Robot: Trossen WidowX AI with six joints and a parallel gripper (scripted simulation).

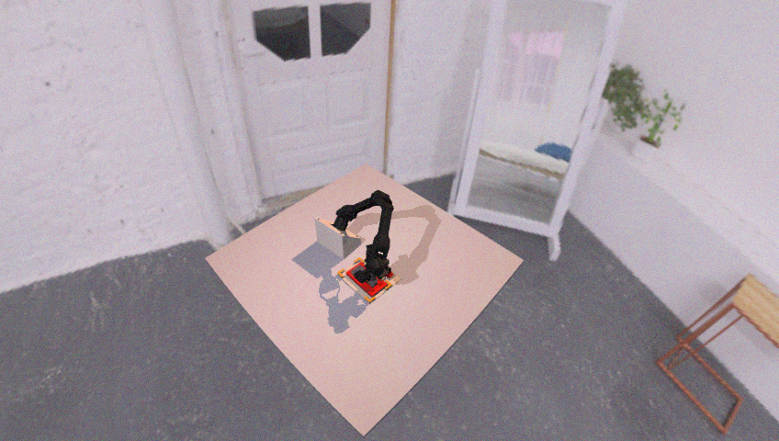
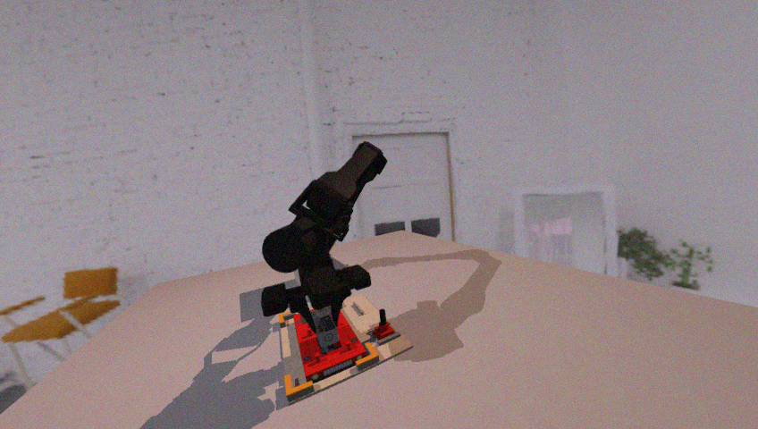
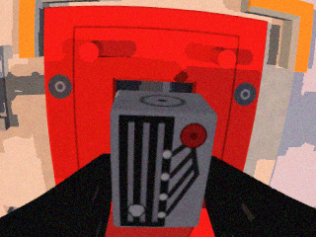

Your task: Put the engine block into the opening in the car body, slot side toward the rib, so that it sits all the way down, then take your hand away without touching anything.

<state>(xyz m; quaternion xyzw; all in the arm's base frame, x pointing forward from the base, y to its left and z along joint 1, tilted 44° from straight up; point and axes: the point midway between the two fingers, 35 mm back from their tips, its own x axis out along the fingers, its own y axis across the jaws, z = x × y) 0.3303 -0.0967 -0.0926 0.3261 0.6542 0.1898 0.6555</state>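
The red car body point(image 1: 377, 289) point(image 2: 317, 365) point(image 3: 59, 135) lies flat between orange corner brackets. Its dark rectangular opening point(image 3: 154, 86) shows just beyond the block in the wrist view. My gripper point(image 2: 324, 323) point(image 3: 158, 165) is shut on the grey engine block point(image 2: 328, 335) point(image 3: 143, 168), one black finger on each side, over the middle of the body. The block shows a striped face, a red round detail and a ringed end face in the wrist view. Its lower end, the slot and the rib are hidden, so its depth in the opening cannot be told.
Orange brackets point(image 2: 299, 389) point(image 3: 302, 49) stand at the corners of the body. A small red part with a black upright peg point(image 2: 382, 317) stands right of the body in the exterior view, near a cream slotted block point(image 2: 366, 317). A grey-white panel point(image 1: 329, 240) stands near the arm's base.
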